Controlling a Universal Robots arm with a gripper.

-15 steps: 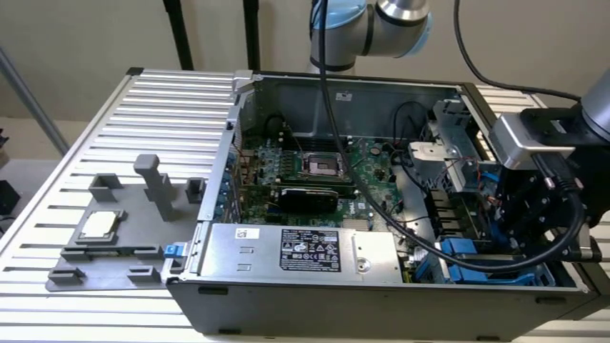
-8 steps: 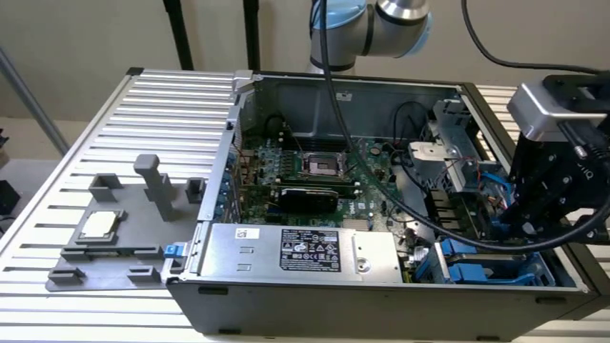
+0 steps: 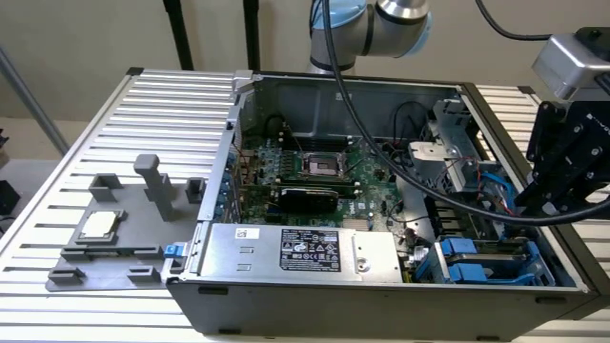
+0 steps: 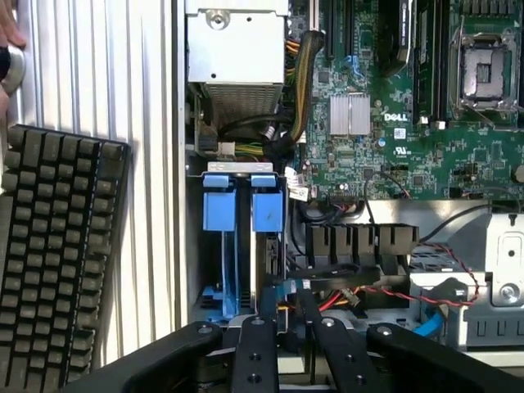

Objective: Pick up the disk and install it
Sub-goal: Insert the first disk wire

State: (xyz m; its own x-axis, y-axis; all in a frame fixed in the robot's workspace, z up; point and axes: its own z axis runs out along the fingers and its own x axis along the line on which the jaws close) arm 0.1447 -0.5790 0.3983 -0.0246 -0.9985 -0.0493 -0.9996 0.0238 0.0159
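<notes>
Wrist view: disk (image 4: 268,246) on edge in blue cage (image 4: 219,246), long axis toward hand (image 4: 286,348); grip unclear

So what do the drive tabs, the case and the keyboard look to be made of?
Drive tabs: likely moulded plastic, bright uniform blue with a soft matte sheen.
Case: seemingly sheet metal, dull grey, with thin folded edges and flat bare walls.
Keyboard: probably plastic, matte black keycaps in regular rows.
</notes>
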